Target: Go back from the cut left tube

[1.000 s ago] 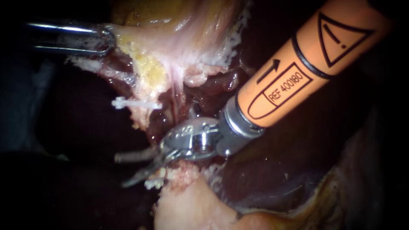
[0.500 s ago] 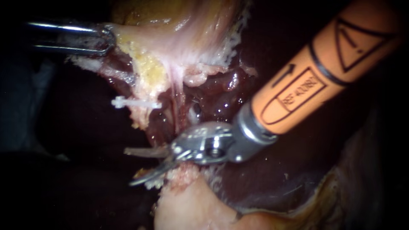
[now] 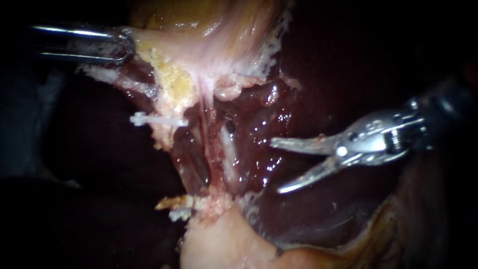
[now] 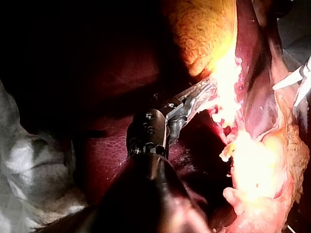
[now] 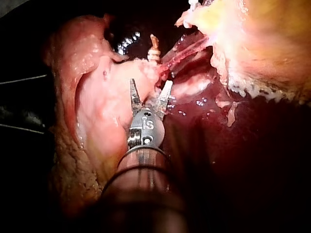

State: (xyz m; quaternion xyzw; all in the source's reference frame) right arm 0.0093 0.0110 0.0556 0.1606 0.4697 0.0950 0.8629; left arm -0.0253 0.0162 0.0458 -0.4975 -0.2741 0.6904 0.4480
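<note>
Right now my right instrument (image 3: 275,166) is hovering with its jaws spread wide and nothing between them. Both are showing bare over the dark, wet liver (image 3: 318,214) beneath. The cut left tube (image 3: 164,137) is lying well ahead of those tips and clear of them. A white clip (image 3: 159,121) is sitting across its upper stump, and the lower stump (image 3: 191,201) is ending in a ragged, clipped edge below. Between my right jaws and that tube, a thin pink strand (image 3: 215,149) is running intact from the upper tissue down to the pale mound (image 3: 224,244). From the right wrist camera, the right instrument (image 5: 149,83) is showing the same open V. A ribbed clip (image 5: 154,48) is standing just ahead of the tips and the pale mound (image 5: 97,111) is lying beside the shaft. My left instrument (image 3: 119,47) is gripping the gallbladder tissue (image 3: 214,30) by its edge, with both jaws closed on it from two sides, far beyond the cut tube from my right tips. The left wrist camera is agreeing — the left instrument (image 4: 201,94) is biting into that bright edge (image 4: 223,73), with the right instrument (image 4: 291,90) open well ahead of it.
</note>
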